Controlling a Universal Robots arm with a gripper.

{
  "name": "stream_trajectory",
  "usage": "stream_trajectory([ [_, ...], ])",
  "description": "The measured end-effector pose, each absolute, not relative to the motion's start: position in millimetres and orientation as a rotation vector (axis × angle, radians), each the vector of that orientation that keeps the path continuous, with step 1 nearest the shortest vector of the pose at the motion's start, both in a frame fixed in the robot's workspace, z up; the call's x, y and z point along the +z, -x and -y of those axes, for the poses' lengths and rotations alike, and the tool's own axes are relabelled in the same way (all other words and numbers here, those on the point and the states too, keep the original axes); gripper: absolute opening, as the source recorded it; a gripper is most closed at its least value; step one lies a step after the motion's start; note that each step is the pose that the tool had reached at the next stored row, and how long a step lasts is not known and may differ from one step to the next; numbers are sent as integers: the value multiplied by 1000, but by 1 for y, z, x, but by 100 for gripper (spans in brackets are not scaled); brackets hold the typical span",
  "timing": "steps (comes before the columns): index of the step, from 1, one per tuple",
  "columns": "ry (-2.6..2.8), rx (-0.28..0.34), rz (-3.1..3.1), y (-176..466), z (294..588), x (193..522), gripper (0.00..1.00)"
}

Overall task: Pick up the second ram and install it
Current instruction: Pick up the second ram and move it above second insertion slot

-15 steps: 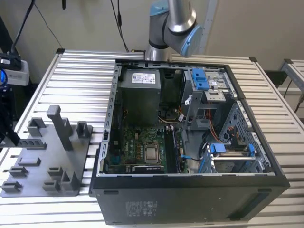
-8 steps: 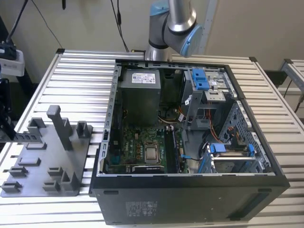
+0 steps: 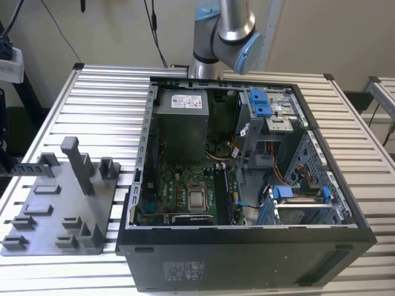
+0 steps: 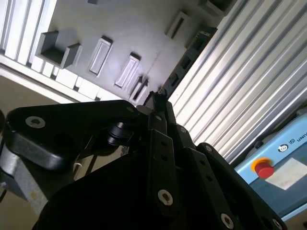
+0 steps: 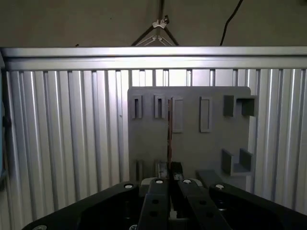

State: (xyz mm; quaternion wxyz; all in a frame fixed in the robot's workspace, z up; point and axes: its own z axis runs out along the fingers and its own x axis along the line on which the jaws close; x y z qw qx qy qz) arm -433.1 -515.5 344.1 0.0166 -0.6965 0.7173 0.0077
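In the first wrist view the second ram (image 5: 169, 129) shows edge-on as a thin dark strip reaching out from between my fingers. It stands in front of the grey fixture tray (image 5: 192, 143), in line with the tray's narrow slots. My gripper (image 5: 170, 168) is shut on the strip's near end. In the second wrist view the gripper (image 4: 156, 98) holds the same dark board (image 4: 192, 50), which runs along the edge of the tray (image 4: 120, 28). Whether the board touches the tray I cannot tell. The exterior view shows the tray (image 3: 55, 209) at its left.
An open computer case (image 3: 247, 246) lies on the slatted aluminium table (image 3: 105, 98), with motherboard (image 3: 185, 191), power supply (image 3: 182, 123) and blue drive-bay clips (image 3: 260, 102). Upright posts (image 3: 79, 163) rise from the tray. A blue box with a red button (image 4: 263, 167) sits beside the table.
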Motion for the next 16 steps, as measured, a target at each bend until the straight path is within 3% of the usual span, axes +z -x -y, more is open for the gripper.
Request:
stream_trajectory([
  [16,2165,24,-2230,434,515,377,14],
])
